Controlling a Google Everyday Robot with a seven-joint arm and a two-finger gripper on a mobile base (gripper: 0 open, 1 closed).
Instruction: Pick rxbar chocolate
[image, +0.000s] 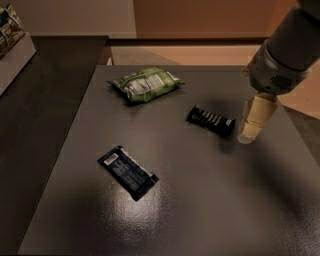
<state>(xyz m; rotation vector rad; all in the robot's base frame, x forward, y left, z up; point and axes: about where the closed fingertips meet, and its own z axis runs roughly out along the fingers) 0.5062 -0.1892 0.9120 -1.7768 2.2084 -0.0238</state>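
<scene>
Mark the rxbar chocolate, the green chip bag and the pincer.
rxbar chocolate (211, 120), camera view, middle of the black wrapper.
green chip bag (145, 84), camera view, centre of the bag.
pincer (248, 131), camera view, its lower tip, close beside the rxbar chocolate.

Single arm (304, 27) comes in from the upper right and slopes down toward the left. It ends in a grey, rounded wrist housing (278, 67) with a vented face. The gripper (249, 132) hangs below the wrist at the right of the scene, pale cream, pointing almost straight down with its tip low.
</scene>
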